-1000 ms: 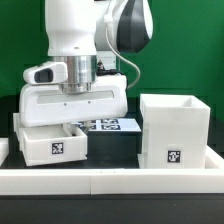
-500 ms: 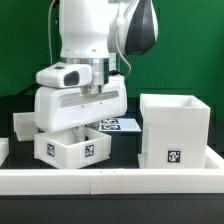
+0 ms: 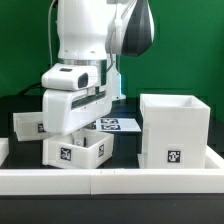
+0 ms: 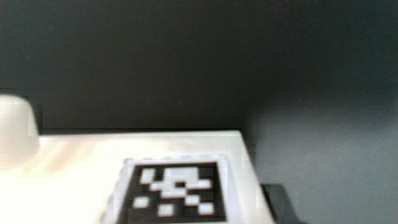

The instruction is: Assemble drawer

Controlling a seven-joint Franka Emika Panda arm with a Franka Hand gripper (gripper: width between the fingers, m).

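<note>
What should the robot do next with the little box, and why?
Probably carry the little box toward the big box on the exterior view's right: it is held turned at an angle on the table, apart from the big box, whose top is open.

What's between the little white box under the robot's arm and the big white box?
In the exterior view, only bare black table separates the small drawer box from the big box; the marker board lies just behind.

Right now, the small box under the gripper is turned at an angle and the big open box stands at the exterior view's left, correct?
No: the exterior view shows the big open box at its right. The small box under the gripper is turned at an angle.
</note>
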